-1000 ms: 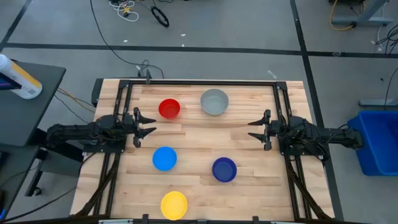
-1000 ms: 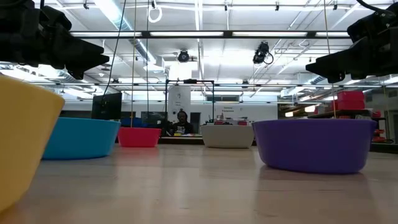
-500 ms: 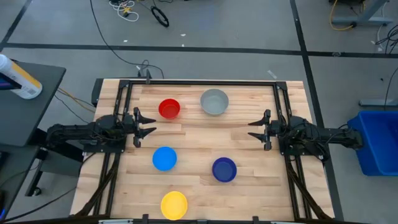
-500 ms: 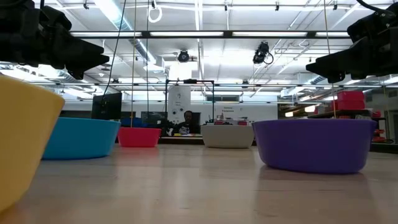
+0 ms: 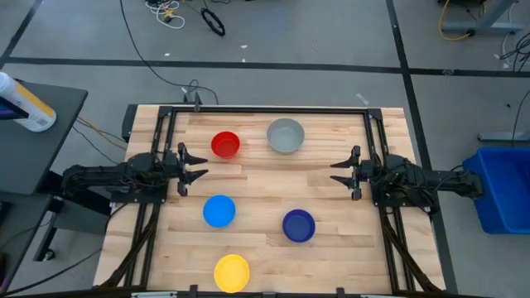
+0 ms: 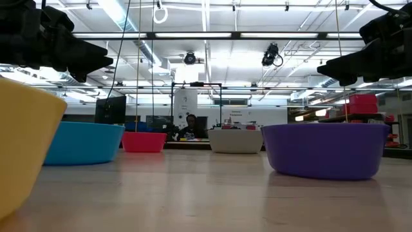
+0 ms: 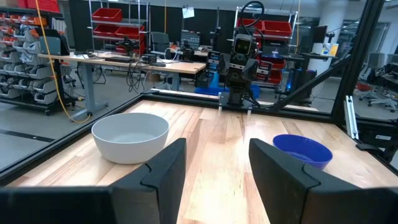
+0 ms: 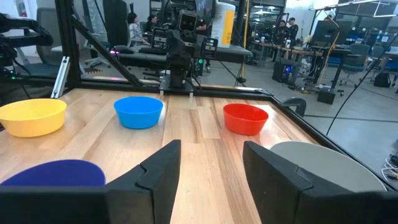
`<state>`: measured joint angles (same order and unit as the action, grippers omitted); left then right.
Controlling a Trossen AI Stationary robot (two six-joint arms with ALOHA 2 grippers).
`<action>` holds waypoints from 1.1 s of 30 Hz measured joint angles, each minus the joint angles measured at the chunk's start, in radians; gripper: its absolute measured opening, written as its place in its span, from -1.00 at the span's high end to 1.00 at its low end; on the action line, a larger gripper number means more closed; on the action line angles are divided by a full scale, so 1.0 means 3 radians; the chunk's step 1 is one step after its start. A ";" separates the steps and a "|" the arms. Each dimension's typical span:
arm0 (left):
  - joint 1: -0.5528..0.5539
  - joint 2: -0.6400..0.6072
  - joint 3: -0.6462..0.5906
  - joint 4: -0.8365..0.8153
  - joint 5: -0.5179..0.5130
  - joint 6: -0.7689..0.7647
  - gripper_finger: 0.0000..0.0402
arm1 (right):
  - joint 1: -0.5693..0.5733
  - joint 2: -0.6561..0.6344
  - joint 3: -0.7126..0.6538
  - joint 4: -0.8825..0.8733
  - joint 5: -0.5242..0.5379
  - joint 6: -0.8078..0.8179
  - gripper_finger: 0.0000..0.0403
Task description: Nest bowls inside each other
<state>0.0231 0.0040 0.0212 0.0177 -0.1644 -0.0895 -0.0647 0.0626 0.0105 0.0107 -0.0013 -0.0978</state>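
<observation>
Five bowls stand upright on their bases, apart from one another, on the wooden table (image 5: 257,178). Red (image 5: 225,145) and grey (image 5: 286,136) are toward the far edge, light blue (image 5: 219,211) and dark blue (image 5: 299,225) are nearer, and yellow (image 5: 232,272) is at the near edge. My left gripper (image 5: 201,166) hangs open above the table's left side, pointing level toward the middle. My right gripper (image 5: 334,171) hangs open above the right side, facing it. In the wrist views, the left gripper (image 7: 214,180) and the right gripper (image 8: 211,180) each have nothing between their fingers.
A black frame rail (image 5: 265,108) runs around the tabletop. A blue bin (image 5: 501,186) stands on the floor to the right. A bottle (image 5: 25,103) stands on a side table to the left. A person (image 6: 190,127) sits far beyond the table's far edge.
</observation>
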 joint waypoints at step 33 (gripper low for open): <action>0.0000 0.0001 -0.0003 0.0028 -0.0076 -0.0017 0.09 | 0.0000 0.0000 0.0000 0.0181 0.0002 0.0045 -0.01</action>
<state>0.0231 0.0044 0.0204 0.0263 -0.1872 -0.0945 -0.0647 0.0626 0.0105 0.0649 -0.0008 -0.0843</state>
